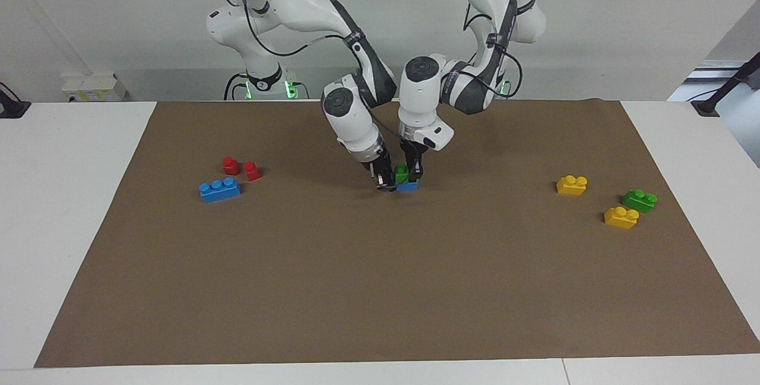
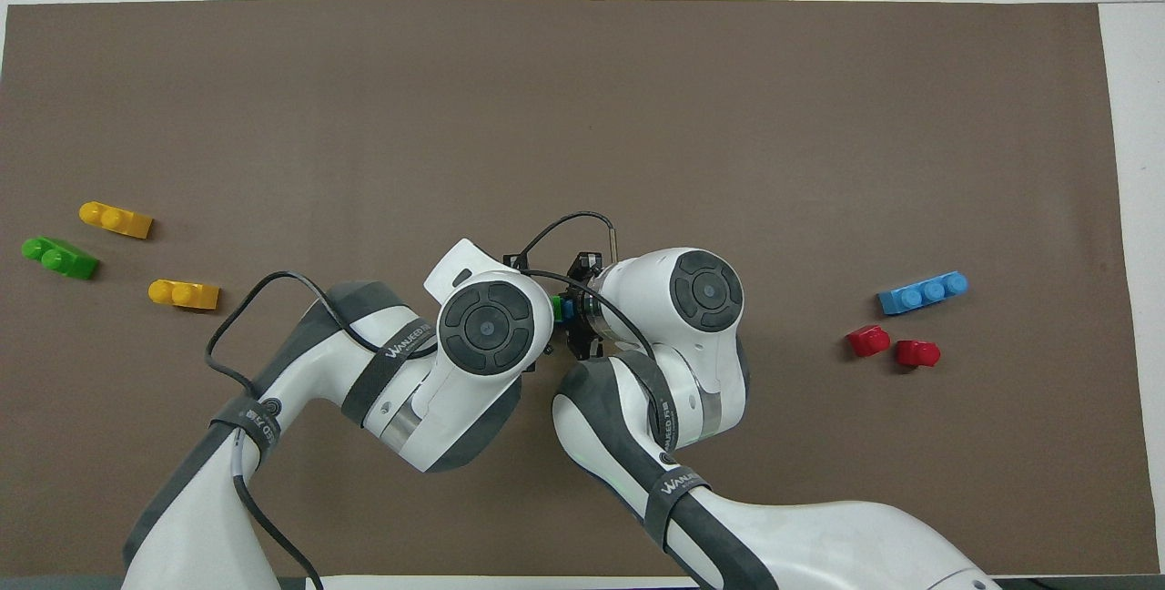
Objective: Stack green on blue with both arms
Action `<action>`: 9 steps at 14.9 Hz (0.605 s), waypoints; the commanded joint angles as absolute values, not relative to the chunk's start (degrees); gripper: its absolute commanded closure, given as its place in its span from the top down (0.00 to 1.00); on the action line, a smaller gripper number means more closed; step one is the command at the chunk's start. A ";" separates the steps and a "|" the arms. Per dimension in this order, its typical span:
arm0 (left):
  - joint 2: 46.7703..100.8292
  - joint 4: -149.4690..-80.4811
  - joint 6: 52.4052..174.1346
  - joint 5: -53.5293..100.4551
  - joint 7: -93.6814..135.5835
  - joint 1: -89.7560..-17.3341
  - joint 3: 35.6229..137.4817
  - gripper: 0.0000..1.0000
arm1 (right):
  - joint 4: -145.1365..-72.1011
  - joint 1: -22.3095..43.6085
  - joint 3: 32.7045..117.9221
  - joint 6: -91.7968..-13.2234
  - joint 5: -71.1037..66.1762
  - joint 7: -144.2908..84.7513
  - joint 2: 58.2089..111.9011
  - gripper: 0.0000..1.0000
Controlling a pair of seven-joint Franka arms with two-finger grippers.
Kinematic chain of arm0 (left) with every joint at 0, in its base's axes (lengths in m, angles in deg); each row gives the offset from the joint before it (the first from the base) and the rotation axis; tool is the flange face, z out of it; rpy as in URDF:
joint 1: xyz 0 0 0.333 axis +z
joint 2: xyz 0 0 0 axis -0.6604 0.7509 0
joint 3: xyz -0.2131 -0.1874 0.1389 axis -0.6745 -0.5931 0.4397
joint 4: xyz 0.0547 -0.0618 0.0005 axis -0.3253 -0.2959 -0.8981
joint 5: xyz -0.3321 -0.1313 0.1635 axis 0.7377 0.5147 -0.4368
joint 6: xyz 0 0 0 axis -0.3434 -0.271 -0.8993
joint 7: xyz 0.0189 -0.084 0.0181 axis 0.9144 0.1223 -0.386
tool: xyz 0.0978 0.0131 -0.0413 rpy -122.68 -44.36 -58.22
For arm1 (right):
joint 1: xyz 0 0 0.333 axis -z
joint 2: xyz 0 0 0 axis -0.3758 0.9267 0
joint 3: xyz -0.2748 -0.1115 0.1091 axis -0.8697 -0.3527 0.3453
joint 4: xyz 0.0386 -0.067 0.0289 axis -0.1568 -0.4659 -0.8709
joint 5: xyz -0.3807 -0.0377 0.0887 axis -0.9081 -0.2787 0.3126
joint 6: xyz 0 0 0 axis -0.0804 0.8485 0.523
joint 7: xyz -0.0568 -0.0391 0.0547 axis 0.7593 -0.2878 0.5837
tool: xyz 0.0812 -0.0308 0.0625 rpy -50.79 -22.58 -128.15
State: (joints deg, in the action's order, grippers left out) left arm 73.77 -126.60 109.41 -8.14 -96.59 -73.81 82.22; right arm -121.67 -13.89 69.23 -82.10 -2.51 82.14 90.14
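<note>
Facing view: green (image 1: 402, 173) sits on blue (image 1: 408, 185) mid-mat. L gripper (image 1: 411, 172) grips green, R gripper (image 1: 386, 183) is clamped on blue's end. Both look light, stiff, slick plastic; best pinched across flat sides. Blue's long axis runs arm-end to arm-end; studs up.

Overhead view: wrists hide most; slivers of green (image 2: 554, 304) and blue (image 2: 566, 307) show, seating probably near done.

Both arms bend down toward the middle of the table, and their wrists almost touch. The right gripper (image 1: 386, 183) (image 2: 577, 341) leans in at a slant, low down, with its two fingertips closed on the blue brick. The left gripper (image 1: 411, 170) points nearly straight down, just beside the right one, a bit higher. Its tips are mostly hidden, so how tightly they pinch is unclear.
</note>
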 commanded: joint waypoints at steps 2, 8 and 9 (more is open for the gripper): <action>72.89 -127.15 108.57 -9.14 -93.08 -72.37 82.90 1.00 | -123.08 -13.79 69.17 -83.89 -0.97 82.29 90.19 0.74; 68.76 -126.63 103.48 -9.06 -85.52 -66.92 82.81 1.00 | -122.99 -13.35 69.17 -83.45 -0.97 82.29 90.19 0.99; 67.97 -126.63 102.25 -9.06 -83.94 -66.21 82.81 1.00 | -122.99 -13.00 69.17 -83.19 -0.97 82.29 90.11 1.00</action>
State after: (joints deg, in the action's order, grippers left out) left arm 70.77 -126.20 105.55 -8.23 -86.92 -67.83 83.06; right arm -122.29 -13.63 68.98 -82.12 -2.49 82.15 90.28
